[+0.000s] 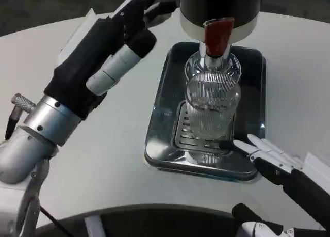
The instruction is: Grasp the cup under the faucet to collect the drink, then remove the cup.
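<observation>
The cup (211, 113) sits on the tray (252, 66) under the faucet (218, 35), ungrasped: right hand (273, 157) reaching empty-fingered beside it, left hand (111, 53) raised, its grip unclear.

White round table (129, 159); dark grey floor (41, 10) behind.

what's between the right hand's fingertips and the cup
Almost nothing: in the head view the right hand reaches in from the lower right, its fingertips over the metal drip tray's rim, close beside the ribbed clear cup under the red faucet lever.
</observation>
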Tool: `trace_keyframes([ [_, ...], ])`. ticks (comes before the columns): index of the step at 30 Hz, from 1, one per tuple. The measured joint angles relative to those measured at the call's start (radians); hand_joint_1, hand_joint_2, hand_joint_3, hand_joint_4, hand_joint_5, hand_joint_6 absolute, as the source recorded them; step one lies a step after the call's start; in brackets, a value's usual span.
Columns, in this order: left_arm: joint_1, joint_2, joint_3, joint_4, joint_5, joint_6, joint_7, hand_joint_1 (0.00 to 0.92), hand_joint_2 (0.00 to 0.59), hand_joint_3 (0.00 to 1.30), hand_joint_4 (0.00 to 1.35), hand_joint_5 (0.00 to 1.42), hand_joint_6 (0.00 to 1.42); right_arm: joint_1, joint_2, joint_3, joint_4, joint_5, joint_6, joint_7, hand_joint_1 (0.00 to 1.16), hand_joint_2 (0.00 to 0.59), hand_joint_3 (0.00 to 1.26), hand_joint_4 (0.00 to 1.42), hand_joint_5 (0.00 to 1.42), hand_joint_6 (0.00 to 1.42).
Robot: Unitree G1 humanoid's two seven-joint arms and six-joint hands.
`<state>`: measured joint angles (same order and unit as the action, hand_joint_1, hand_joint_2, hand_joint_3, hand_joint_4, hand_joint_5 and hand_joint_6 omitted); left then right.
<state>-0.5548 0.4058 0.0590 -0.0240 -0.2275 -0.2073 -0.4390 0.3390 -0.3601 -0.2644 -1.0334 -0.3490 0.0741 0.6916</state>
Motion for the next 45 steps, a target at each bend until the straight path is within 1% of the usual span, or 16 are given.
trace_keyframes([
  [10,-0.091,0.003,0.021,0.094,-0.15,0.091,-0.184,0.074,0.008,0.1,0.02,0.12,0.09,0.02,0.003,-0.001,0.0,0.001,-0.001,-0.011,0.51,0.477,0.1,0.0,0.0,0.0],
  [15,-0.131,0.003,0.025,0.129,-0.195,0.127,-0.256,0.059,0.006,0.1,0.0,0.11,0.08,0.023,0.006,-0.001,0.0,0.001,-0.003,-0.014,0.51,0.478,0.1,0.0,0.0,0.0],
  [23,-0.173,0.0,0.036,0.188,-0.202,0.137,-0.32,0.057,0.005,0.12,0.0,0.09,0.06,0.029,0.006,-0.006,0.0,0.003,-0.003,-0.018,0.51,0.475,0.11,0.0,0.0,0.0],
  [32,-0.264,-0.011,0.045,0.302,-0.238,0.163,-0.422,0.047,0.006,0.12,0.0,0.09,0.06,0.04,0.006,-0.007,0.0,0.004,-0.003,-0.025,0.51,0.473,0.11,0.0,0.0,0.0],
  [37,-0.277,-0.022,0.045,0.305,-0.272,0.213,-0.467,0.044,0.006,0.12,0.0,0.1,0.08,0.04,0.006,-0.007,0.0,0.005,-0.003,-0.027,0.51,0.473,0.11,0.0,0.0,0.0],
  [40,-0.278,-0.025,0.045,0.304,-0.274,0.232,-0.478,0.044,0.006,0.12,0.0,0.1,0.08,0.04,0.006,-0.007,0.0,0.005,-0.003,-0.029,0.52,0.473,0.11,0.0,0.0,0.0],
  [45,-0.295,-0.032,0.046,0.325,-0.275,0.239,-0.497,0.039,0.006,0.12,0.0,0.1,0.08,0.038,0.006,-0.007,0.0,0.005,-0.003,-0.029,0.52,0.473,0.11,0.0,0.0,0.0],
])
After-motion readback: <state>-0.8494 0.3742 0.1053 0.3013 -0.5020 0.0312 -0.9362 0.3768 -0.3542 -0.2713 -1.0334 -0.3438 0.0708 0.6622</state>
